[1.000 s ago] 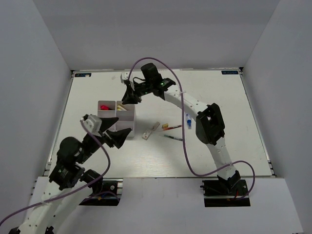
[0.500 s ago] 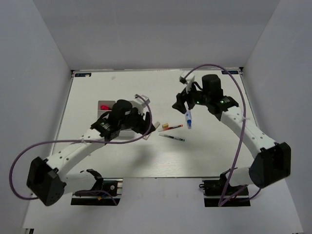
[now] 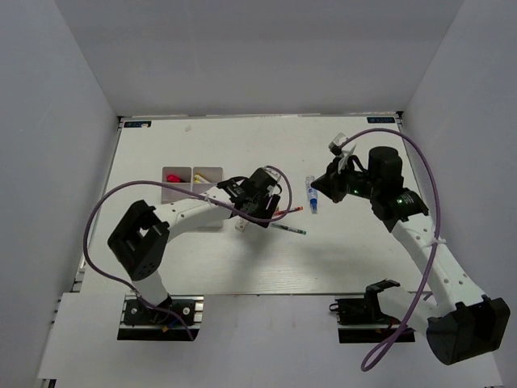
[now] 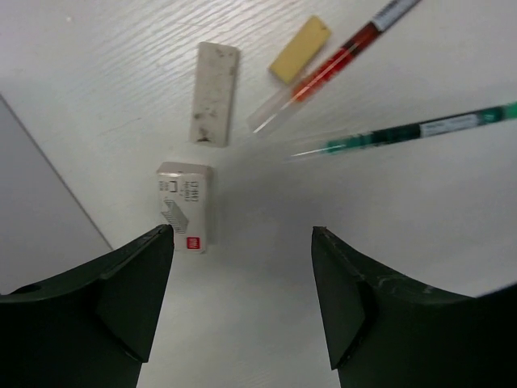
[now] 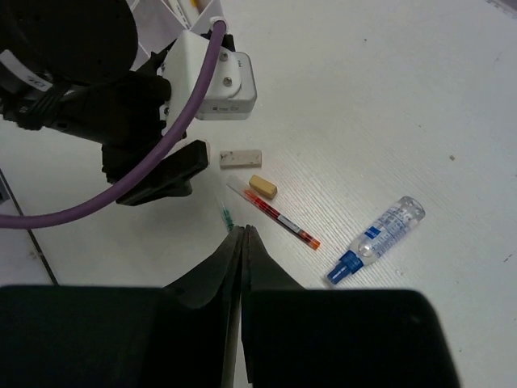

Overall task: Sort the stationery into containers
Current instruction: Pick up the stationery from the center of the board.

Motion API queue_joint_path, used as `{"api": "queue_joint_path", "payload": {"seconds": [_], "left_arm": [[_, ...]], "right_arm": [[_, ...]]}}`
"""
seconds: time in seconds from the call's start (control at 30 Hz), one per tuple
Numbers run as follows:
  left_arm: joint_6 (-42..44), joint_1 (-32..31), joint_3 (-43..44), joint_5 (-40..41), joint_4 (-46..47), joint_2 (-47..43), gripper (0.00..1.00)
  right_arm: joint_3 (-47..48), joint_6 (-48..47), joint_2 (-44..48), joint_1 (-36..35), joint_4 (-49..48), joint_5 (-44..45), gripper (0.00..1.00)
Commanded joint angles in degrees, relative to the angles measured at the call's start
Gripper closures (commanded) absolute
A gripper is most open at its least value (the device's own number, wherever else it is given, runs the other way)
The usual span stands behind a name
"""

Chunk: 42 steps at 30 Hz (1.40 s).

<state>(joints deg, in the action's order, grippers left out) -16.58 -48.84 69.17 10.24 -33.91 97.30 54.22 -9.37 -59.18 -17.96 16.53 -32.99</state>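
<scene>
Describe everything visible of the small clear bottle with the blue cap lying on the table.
The small clear plastic bottle with the blue cap lies on its side on the white table, unheld. Its see-through body carries a blue and white label and ends in a rounded bottom; the blue cap narrows to a tip. It lies apart from the thin red pen nearby; only the table touches it.

White wood-grain table (image 3: 363, 259), plain grey walls (image 3: 258, 56)
</scene>
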Motion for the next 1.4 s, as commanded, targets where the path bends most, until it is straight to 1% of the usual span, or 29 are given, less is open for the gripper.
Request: {"api": "queue_joint_path", "payload": {"seconds": [0.0, 0.2, 0.4, 0.53, 0.6, 0.8, 0.9, 0.97, 1.17, 1.23, 1.33, 1.37], "left_arm": [[-1.35, -0.03, 2.73, 7.68, -3.35, 0.17, 0.21], [-0.83, 1.20, 4.39, 7.69, -3.96, 4.47, 0.21], [-0.21, 1.20, 7.64, 7.69, -5.19, 9.40, 0.21], [-0.21, 1.20, 8.88, 8.92, -6.42, 11.86, 0.25], [-0.21, 1.20, 8.88, 10.32, -6.43, 11.86, 0.25], [-0.21, 2.25, 8.35, 10.33, -6.43, 11.86, 0.30], [-0.21, 2.26, 8.35, 9.19, -6.43, 13.09, 0.36], [-0.21, 2.78, 8.35, 8.66, -6.43, 13.09, 0.38], [0.84, 3.31, 8.35, 4.18, -6.43, 13.09, 0.48], [0.85, 3.31, 7.83, 2.87, -6.43, 13.09, 0.53], [1.90, 3.31, 7.21, 0.58, -5.90, 11.78, 0.65], [1.90, 3.31, 7.21, 0.05, -5.29, 11.17, 0.71]], "right_arm": [[-1.48, 0.66, 2.05, 1.16, -2.03, -2.60, 0.95], [-2.27, 0.49, 4.24, 2.57, -2.03, -5.85, 0.91], [-2.71, 0.40, 5.12, 3.98, -1.68, -8.05, 0.91], [-3.06, 0.31, 6.00, 4.77, -1.68, -9.46, 0.90], [-3.33, 0.40, 6.36, 5.21, -1.85, -10.07, 0.90], [-3.41, 0.40, 6.71, 6.61, -1.68, -12.01, 0.90], [-3.50, 0.31, 7.41, 6.88, -1.86, -12.45, 0.90], [-3.68, 0.40, 7.67, 7.23, -1.86, -12.80, 0.90], [-4.03, 0.49, 8.29, 7.94, -2.03, -14.03, 0.90], [-4.03, 0.66, 8.38, 8.37, -1.95, -14.81, 0.90], [-3.94, 0.75, 8.81, 8.55, -1.94, -15.34, 0.90], [-3.94, 0.75, 8.73, 8.64, -1.86, -15.61, 0.90]]}}
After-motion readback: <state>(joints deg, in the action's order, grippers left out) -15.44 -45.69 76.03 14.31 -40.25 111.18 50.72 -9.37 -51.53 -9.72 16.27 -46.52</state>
